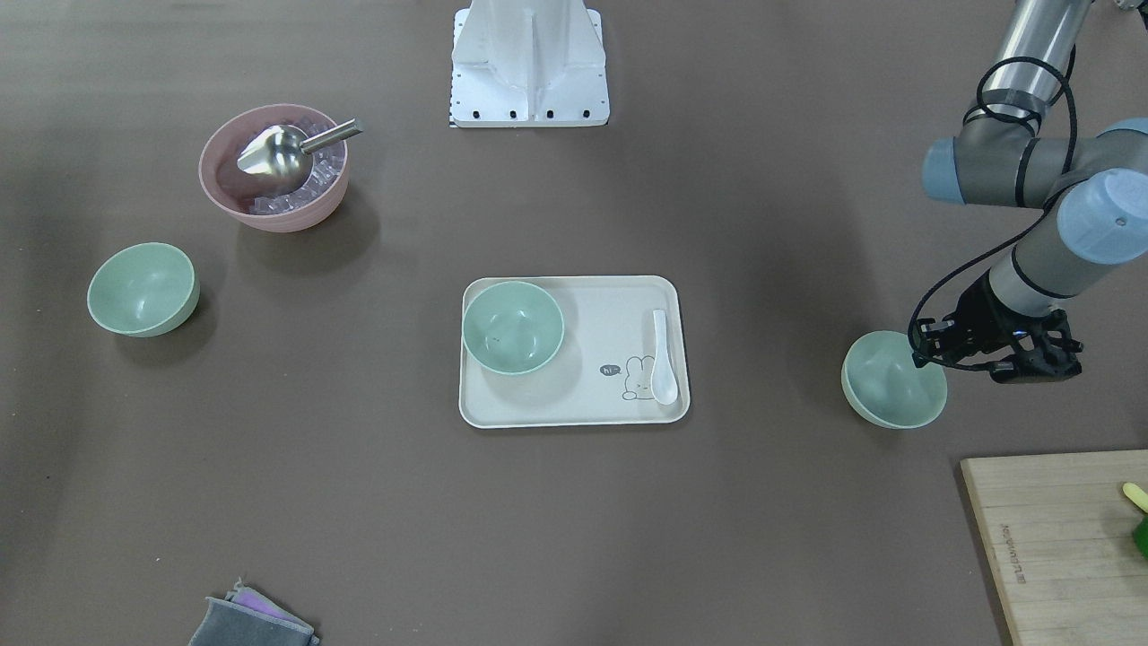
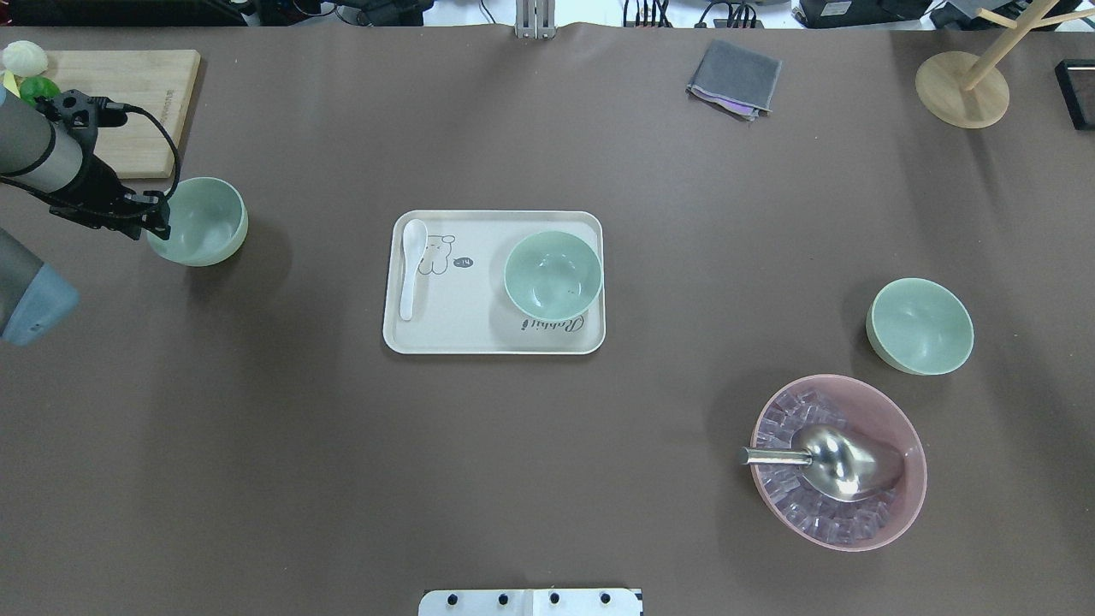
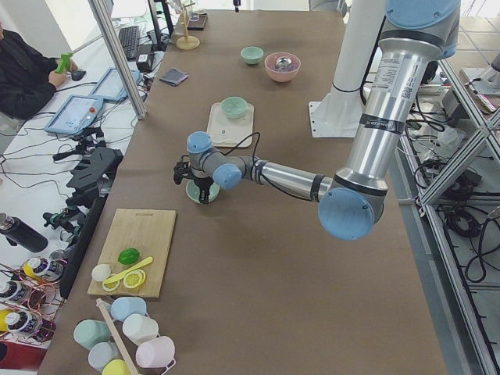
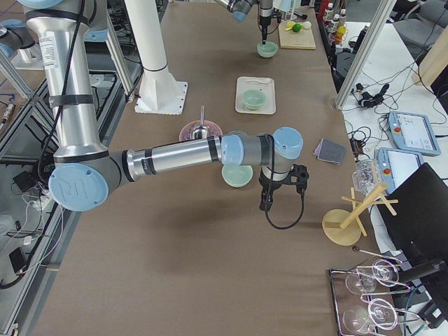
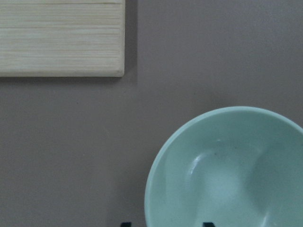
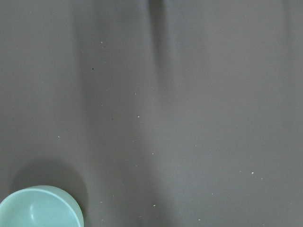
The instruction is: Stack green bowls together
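Note:
Three pale green bowls stand apart on the table. One bowl (image 2: 553, 275) sits on the cream tray (image 2: 462, 334), one bowl (image 2: 920, 326) stands at the right, and one bowl (image 2: 205, 221) at the left. My left gripper (image 2: 158, 224) is low at the left bowl's rim (image 1: 894, 381). In the left wrist view its two tips (image 5: 124, 224) show apart beside that bowl (image 5: 227, 170), and it is closing. My right gripper (image 4: 268, 203) shows only in the exterior right view, high above the table; I cannot tell its state.
A pink bowl (image 2: 838, 462) with ice and a metal scoop stands near the right green bowl. A white spoon (image 2: 411, 265) lies on the tray. A wooden cutting board (image 2: 128, 94) lies just behind the left bowl. A grey cloth (image 2: 734, 79) and a wooden stand (image 2: 962, 85) are at the far edge.

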Tool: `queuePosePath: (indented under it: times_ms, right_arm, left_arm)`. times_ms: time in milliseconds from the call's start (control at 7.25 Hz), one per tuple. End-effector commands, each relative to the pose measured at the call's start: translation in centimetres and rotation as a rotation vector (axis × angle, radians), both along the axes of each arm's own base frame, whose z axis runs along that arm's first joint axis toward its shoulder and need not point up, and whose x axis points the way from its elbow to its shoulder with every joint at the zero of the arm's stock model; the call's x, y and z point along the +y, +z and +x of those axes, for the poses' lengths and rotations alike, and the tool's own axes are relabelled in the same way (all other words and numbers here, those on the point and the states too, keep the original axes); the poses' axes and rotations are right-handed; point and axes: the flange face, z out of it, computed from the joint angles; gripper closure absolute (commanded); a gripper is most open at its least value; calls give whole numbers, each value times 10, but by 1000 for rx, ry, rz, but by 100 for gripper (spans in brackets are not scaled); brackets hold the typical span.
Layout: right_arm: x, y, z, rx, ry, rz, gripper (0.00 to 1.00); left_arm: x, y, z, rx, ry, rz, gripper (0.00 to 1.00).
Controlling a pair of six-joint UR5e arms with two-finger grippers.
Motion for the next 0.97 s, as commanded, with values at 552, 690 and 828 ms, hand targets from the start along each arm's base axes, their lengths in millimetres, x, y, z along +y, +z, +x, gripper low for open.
queuePosePath:
  times_ms: [552, 690, 828]
  right_arm:
    - [1, 1, 0, 0, 0, -1, 0]
    - [0, 1, 0, 2, 0, -1, 0]
    - [0, 0, 0, 1, 0, 1, 0]
  left_arm:
    - [-3, 6, 2, -6, -7, -17, 60]
    - [-3, 6, 2, -6, -7, -17, 62]
    - [-3, 6, 2, -6, -7, -17, 66]
